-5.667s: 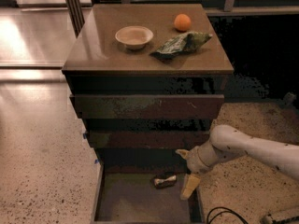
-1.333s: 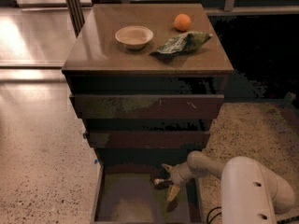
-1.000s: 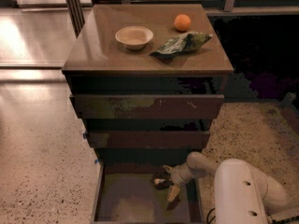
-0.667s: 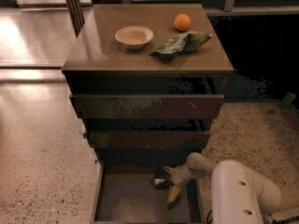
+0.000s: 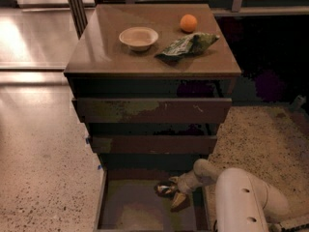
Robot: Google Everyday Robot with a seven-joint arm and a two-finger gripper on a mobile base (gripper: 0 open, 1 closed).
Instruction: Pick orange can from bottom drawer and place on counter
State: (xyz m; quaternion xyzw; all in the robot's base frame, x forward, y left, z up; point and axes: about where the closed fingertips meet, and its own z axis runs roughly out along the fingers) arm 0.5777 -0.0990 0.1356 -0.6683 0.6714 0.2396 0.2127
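Camera view: gripper (image 5: 173, 191) in bottom drawer (image 5: 128, 212) nr right wall, jaws apart astride orange can (image 5: 163, 189); open floor to left.

The arm (image 5: 244, 202) is clad in smooth, off-white casing: a thick, rounded tube with a soft sheen that bears two small dark round marks, one above the other, on its near face. It narrows to a slimmer cream section ending in a bulbous wrist joint (image 5: 202, 168) of the same pale colour. The gripper (image 5: 175, 191), set low in the right part of the bottom drawer (image 5: 128, 209), is a duller yellowish-tan with darker, shadowed patches.
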